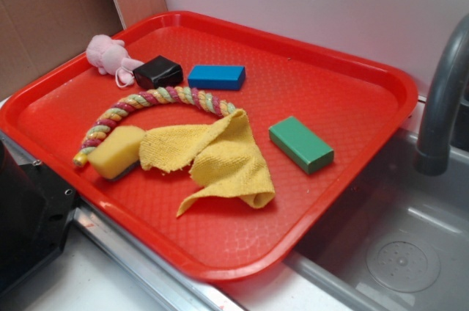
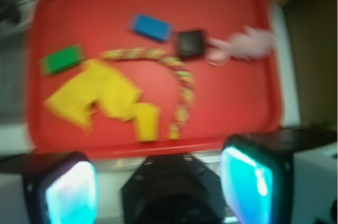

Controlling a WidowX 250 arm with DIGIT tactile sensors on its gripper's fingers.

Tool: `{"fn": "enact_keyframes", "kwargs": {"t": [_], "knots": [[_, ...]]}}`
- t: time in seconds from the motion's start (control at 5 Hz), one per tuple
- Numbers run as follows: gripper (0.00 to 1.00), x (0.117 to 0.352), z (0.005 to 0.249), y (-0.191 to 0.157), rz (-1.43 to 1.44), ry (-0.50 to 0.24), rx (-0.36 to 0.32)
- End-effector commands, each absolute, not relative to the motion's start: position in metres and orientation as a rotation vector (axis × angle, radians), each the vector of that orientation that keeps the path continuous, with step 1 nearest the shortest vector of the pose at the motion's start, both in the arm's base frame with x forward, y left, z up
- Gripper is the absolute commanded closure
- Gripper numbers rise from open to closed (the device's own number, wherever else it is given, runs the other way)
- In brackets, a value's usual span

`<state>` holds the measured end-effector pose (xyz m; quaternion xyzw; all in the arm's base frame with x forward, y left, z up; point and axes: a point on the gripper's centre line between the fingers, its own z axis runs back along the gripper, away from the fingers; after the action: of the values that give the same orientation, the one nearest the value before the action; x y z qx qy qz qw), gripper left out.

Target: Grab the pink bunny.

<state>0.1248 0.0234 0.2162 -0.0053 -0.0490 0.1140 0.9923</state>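
- Arm: dark bulk at the exterior view's lower left edge, off the tray's near left rim.
- Gripper: seen only in the wrist view, fingers spread wide, nothing between them, hanging short of the tray's near rim. Wrist picture is blurred.
- Tray: red, textured, sits on the counter beside a sink; everything below lies on it.
- Bunny: pink, midway along the far left side, just inside the rim, pale limbs pointing toward the black block. Well apart from the gripper.
- Rope: braided pastel, arcs from the near left up past the black block and down to the cloth.
- Sponge: yellow, at the rope's near end, touching the cloth.
- Black block: just right of the bunny, touching or nearly touching its limbs.
- Blue block: just right of the black one.
- Cloth: yellow, crumpled, mid-tray, its top corner over the rope's end.
- Green block: right of the cloth, apart from it.
- Faucet: grey, at the right edge over the sink.
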Motion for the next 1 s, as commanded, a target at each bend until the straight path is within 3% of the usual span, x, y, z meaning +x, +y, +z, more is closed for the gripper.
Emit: {"fn": "enact_keyframes", "kwargs": {"t": [0.0,0.2,0.4,0.6,0.8], "knots": [[0.0,0.175,0.184,0.063,0.545,-0.178,0.0],[0.0,0.202,0.163,0.071,0.787,-0.274,0.12],[0.0,0.21,0.139,0.082,0.974,-0.302,0.109],[0.0,0.227,0.103,0.099,1.078,-0.248,0.104],[0.0,0.226,0.081,0.112,1.098,-0.195,0.097]]}}
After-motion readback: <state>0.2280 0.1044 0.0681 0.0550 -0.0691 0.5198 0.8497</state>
